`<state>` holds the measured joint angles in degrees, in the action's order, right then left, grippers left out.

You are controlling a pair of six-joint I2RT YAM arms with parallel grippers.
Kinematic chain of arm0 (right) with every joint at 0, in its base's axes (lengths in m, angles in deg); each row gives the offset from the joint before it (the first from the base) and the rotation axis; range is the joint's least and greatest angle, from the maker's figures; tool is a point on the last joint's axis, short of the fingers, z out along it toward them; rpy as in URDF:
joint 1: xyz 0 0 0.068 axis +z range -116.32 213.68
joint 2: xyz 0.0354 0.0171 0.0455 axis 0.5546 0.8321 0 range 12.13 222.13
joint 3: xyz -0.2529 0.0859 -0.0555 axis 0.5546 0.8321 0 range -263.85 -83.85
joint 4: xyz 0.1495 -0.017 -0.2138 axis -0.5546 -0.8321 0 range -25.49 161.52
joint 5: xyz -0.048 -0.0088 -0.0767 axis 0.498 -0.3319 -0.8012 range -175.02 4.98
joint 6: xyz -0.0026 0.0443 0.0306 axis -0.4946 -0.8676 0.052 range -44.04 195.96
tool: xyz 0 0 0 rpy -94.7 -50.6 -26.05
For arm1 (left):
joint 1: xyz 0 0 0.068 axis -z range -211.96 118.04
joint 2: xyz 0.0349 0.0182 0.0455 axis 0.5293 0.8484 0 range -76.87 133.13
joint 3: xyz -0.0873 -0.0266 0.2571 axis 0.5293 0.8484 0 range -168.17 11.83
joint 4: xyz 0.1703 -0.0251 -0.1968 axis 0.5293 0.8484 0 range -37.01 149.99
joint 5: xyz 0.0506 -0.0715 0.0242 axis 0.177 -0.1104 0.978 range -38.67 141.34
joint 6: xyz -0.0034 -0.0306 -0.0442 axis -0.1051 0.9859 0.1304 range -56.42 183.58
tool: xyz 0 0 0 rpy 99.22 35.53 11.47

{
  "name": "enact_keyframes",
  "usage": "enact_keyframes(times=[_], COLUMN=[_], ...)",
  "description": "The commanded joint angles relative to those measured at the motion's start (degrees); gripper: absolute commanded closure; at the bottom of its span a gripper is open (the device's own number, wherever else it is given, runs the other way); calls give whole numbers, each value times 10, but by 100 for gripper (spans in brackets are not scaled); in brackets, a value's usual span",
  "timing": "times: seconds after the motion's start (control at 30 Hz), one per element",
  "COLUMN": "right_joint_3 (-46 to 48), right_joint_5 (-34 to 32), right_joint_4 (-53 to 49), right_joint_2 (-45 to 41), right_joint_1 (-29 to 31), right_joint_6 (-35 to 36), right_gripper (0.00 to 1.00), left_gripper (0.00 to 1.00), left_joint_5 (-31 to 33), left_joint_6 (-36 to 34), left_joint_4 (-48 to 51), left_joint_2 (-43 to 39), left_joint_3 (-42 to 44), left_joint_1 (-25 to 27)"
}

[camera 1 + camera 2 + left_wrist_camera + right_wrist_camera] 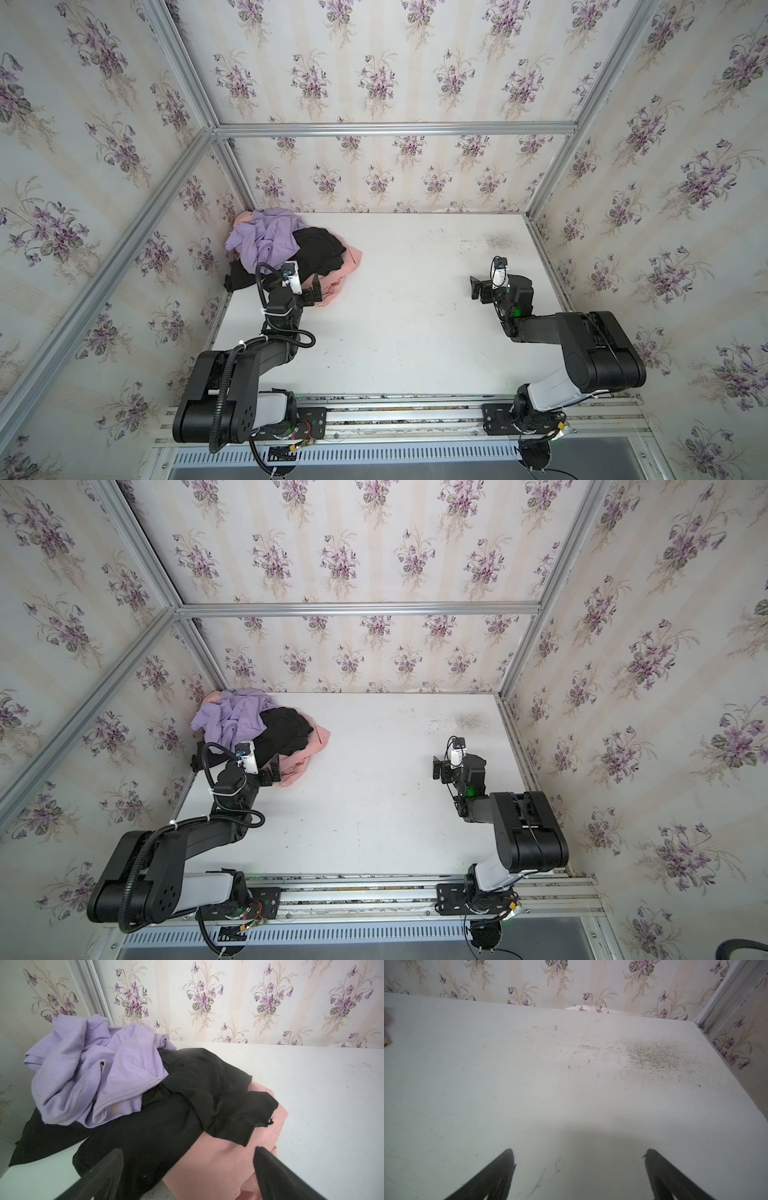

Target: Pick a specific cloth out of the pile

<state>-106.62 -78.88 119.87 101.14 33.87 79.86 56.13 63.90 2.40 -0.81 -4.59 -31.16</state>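
The pile is sitting in the far left corner of the white counter, pressing up against the flowered wall. The black cloth is lying through the middle of the pile, with the lilac cloth bunching on top of its far left part and the pink cloth spreading out from under its right and near edges. In the left wrist view the black cloth is draping over the pink cloth, and one black corner is trailing out to the left under the lilac cloth.

The left claw is hovering at the near edge of the pile, pointing into it. Its jaws are standing wide apart and released, gripping nothing. Seen from its wrist, the left claw is straddling the seam where black is meeting pink. Whether the fingertips are touching the fabric cannot be told.

The right claw is hanging over the bare right side of the counter, well apart from the pile. It too is spread wide and released, as the right wrist view shows, and it is facing a grey scuffed patch near the far right corner.
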Motion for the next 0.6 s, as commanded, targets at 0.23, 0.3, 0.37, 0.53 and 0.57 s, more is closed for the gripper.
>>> enact_keyframes(times=[0.23, 0.3, 0.37, 0.53, 0.57], right_joint_3=[0, 0, 3, 5, 6], right_joint_5=[6, 7, 10, 12, 12], right_joint_4=[21, 22, 26, 28, 28], right_joint_2=[-2, -2, -3, -4, -5], right_joint_1=[-2, -2, -4, -4, -4], right_joint_6=[-1, -1, -2, -3, -3], right_gripper=[0, 0, 0, 0, 0], left_gripper=[0, 0, 0, 0, 0], left_joint_5=[-4, -4, -5, -26, -30], left_joint_6=[-5, -5, -4, 0, 1], left_joint_4=[-20, -20, -23, -33, -34], left_joint_2=[-2, -2, -3, -5, -5], left_joint_3=[-3, -2, -1, 6, 7], left_joint_1=[0, 0, -1, -11, -13])
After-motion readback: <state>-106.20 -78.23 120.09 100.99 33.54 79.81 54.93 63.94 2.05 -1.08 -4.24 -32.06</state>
